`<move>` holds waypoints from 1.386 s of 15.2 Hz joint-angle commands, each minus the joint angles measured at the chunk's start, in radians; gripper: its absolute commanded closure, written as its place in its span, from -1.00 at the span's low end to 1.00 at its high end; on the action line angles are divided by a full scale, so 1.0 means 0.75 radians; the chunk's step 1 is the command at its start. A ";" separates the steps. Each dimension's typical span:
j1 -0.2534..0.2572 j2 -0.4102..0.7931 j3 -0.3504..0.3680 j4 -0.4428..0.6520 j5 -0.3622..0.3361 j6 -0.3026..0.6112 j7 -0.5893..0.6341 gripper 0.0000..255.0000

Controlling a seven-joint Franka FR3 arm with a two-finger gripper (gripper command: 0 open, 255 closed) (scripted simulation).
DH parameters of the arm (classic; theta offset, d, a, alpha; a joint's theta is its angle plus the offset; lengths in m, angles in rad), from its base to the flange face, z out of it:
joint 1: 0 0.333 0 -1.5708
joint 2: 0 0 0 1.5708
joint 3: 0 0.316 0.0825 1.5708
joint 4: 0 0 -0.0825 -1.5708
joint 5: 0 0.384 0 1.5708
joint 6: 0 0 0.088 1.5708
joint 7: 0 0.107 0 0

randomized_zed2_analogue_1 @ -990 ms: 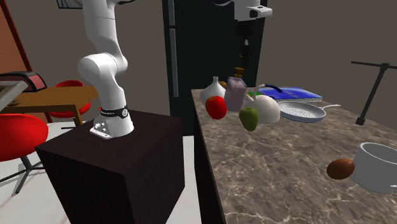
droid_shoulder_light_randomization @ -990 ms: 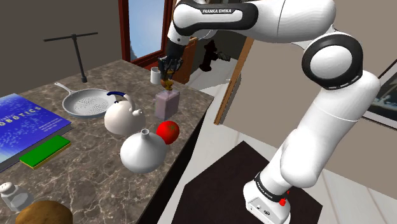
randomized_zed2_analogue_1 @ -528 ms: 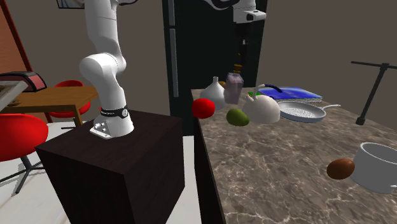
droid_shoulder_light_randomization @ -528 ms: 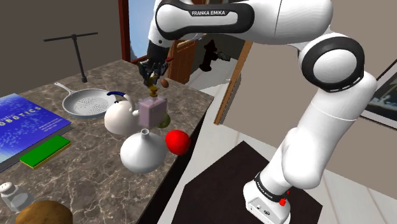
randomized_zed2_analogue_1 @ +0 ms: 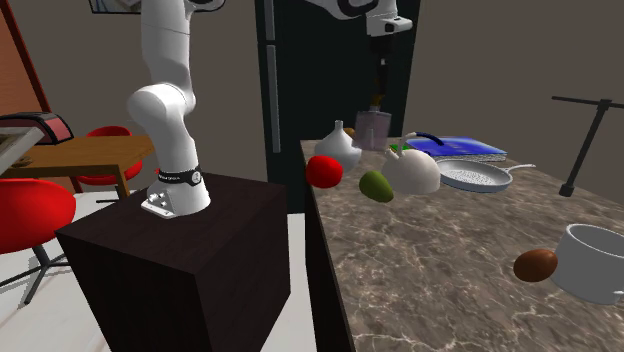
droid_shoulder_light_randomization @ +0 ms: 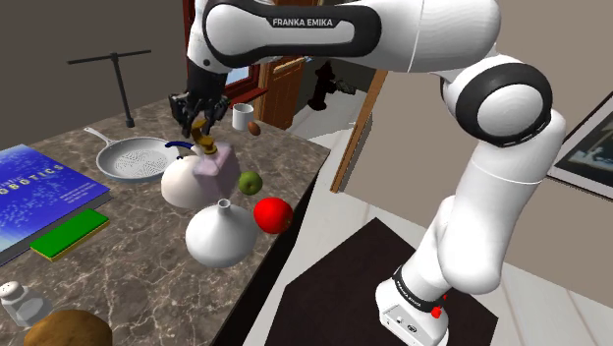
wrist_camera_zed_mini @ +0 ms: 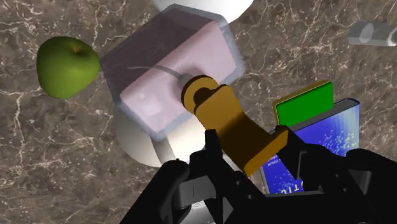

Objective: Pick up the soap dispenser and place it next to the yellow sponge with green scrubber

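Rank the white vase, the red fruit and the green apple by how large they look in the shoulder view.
1. The white vase, plainly largest.
2. The red fruit.
3. The green apple, smallest as seen; it lies farther from the camera than the red fruit, so their true sizes may be close.

- Soft, even light lies over the marbled tabletop, and shadows under things are faint.
- The white arm is brightest, shading gently to grey underneath.
- The second exterior view is dimmer, with dull brown walls.
- In the wrist view the black fingers swallow detail, and the soap dispenser is flatly lit.
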 commanded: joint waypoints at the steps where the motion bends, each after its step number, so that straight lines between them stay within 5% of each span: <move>1: 0.044 0.047 0.025 0.045 -0.015 -0.054 0.069 1.00; 10: 0.236 0.303 0.084 0.409 -0.114 -0.147 0.329 1.00; 17: 0.415 0.629 0.094 0.929 -0.195 -0.334 0.489 1.00; 21: 0.405 0.603 0.094 0.812 -0.191 -0.243 0.488 1.00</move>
